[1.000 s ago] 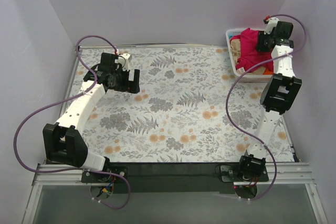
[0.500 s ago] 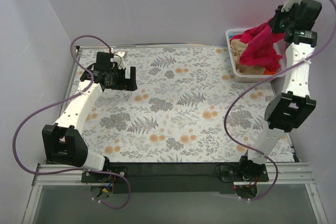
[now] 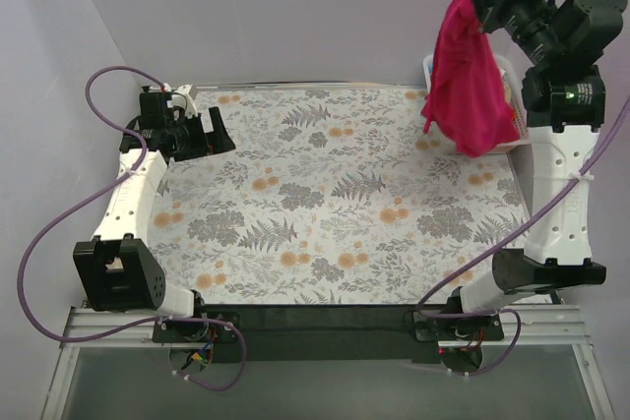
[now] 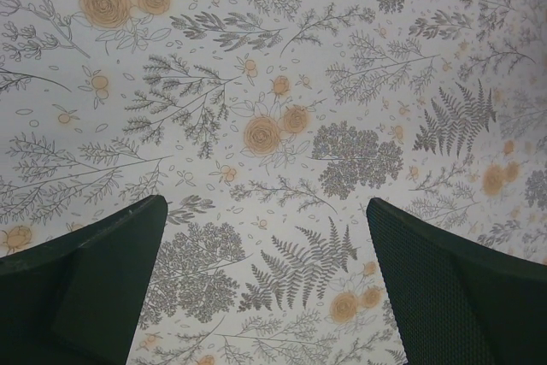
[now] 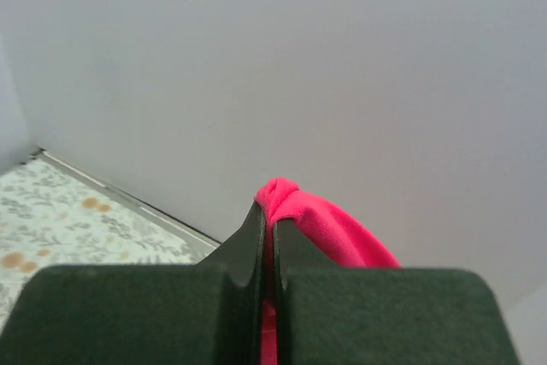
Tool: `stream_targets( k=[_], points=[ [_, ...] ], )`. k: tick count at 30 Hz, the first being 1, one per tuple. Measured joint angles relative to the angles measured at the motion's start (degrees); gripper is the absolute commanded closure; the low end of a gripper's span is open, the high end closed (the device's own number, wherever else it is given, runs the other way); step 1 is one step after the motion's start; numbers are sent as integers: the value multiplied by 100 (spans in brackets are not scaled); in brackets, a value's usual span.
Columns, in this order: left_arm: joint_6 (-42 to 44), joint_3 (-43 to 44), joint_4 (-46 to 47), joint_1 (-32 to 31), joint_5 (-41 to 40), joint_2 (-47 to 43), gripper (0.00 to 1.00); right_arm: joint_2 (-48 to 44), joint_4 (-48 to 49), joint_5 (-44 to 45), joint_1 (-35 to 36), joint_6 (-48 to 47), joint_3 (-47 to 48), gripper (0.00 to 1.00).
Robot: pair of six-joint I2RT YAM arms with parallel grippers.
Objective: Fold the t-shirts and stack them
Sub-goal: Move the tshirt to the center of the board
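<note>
The flat table (image 3: 335, 213) wears a pale cloth printed with grey ferns and orange flowers. A white plastic lattice basket (image 3: 509, 86) stands at its far right corner, mostly hidden.

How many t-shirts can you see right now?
1. A pink t-shirt hangs pinched in the right fingers, held up in front of the basket at the far right. It screens the basket, so more may be hidden there.
</note>
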Motion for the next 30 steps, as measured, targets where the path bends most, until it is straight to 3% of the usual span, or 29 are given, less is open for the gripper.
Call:
stream_targets(
  k=[9,15,21,30],
  points=[
    [-61,0,39,144,243,-144,2,-339,890,428,1491,-72,-197,99],
    [-66,0,55,343,326,-391,2,-675,1287,378,2559,-55,-994,99],
    [-170,0,57,684,516,-549,2,-997,1469,431,3486,-214,-2256,99],
    [-76,-234,24,791,769,-935,2,-1176,1886,562,3919,-442,-4487,99]
  ],
)
